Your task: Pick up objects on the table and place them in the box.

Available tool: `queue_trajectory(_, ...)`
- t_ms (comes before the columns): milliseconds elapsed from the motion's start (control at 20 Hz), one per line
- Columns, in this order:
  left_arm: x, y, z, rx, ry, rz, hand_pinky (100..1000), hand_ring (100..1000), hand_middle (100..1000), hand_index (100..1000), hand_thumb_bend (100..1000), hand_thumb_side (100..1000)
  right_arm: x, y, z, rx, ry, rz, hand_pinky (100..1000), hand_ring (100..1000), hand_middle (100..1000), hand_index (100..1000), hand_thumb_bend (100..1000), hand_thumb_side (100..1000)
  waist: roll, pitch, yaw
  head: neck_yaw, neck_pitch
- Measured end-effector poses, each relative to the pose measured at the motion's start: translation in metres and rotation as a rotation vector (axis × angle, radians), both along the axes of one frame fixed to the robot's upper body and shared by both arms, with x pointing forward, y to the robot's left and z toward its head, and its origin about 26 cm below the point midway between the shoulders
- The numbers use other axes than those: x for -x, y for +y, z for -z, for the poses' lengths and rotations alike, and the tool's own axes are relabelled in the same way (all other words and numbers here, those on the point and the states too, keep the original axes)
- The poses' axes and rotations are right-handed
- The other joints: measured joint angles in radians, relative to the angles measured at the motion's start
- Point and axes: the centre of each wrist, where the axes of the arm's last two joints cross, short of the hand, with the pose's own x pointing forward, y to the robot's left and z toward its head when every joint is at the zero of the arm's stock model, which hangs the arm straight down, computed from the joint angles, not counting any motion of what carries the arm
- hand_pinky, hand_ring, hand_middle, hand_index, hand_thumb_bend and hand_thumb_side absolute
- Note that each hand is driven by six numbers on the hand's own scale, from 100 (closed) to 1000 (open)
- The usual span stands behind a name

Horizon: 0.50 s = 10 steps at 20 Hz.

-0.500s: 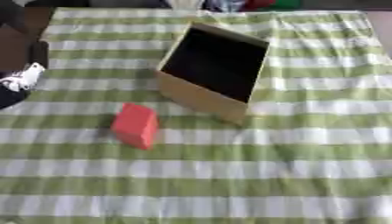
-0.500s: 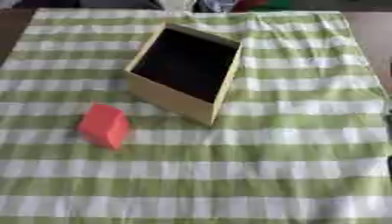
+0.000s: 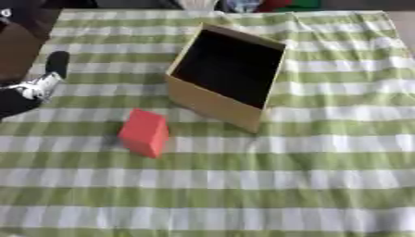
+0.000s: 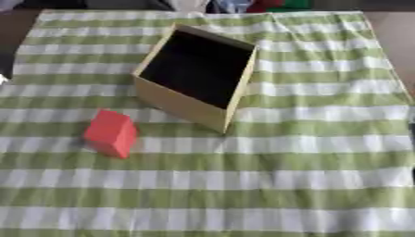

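Red block point(image 3: 144, 132) standing on the green-and-white checked cloth point(image 3: 243, 194) that covers the table, left of centre and well in from the near edge. Tan cardboard box point(image 3: 212, 102) just beyond it toward the far right, open mouth up, dark inside, set askew to the cloth's stripes. Block and box near each other but apart; nothing in the box that can be made out.

Left hand point(image 3: 34, 86) entering at the left edge of the table, black with a pale patch, well apart from the block and holding nothing visible. Cannot tell whether its fingers are spread or curled. Right hand just showing at the right edge of the right eye view.

Judged from shape alone, block likely rigid and light, foam or painted wood, with flat faces and clean edges. Not fragile by the look of it, and unlikely to slip on the cloth. Best taken across its two broad upright faces, thumb on one side and fingers on the other, near the upper half so the fingertips clear the cloth. Short carry to the box, then release over the open mouth. Pick not yet begun.
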Motion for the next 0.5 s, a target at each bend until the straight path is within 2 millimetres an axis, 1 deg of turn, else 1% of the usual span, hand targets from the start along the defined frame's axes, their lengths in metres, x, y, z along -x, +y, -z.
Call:
queue_trajectory(150,-0.001,-0.007,-0.006,-0.093,0.052,-0.002,769,580,646,857,239,139,0.000,0.000,0.000,0.003,0.003,-0.002,876,728,719,874,100,577,0.004,-0.003,-0.004,0.004,0.000)
queue_trajectory(200,-0.001,-0.010,-0.007,-0.122,0.071,-0.002,780,594,661,866,266,149,0.000,0.000,0.000,0.004,0.003,-0.002,876,728,719,874,100,577,0.005,-0.003,-0.006,0.005,0.000)
queue_trajectory(300,-0.001,-0.015,-0.008,-0.176,0.108,-0.006,789,604,671,870,286,154,0.000,0.001,0.000,0.005,0.005,-0.003,876,728,718,874,100,577,0.005,-0.003,-0.006,0.008,0.000)
queue_trajectory(500,-0.002,-0.023,-0.011,-0.249,0.168,-0.013,789,604,671,870,286,154,0.000,0.002,0.001,0.009,0.009,-0.007,876,728,718,874,100,577,0.009,-0.004,-0.008,0.009,0.000)
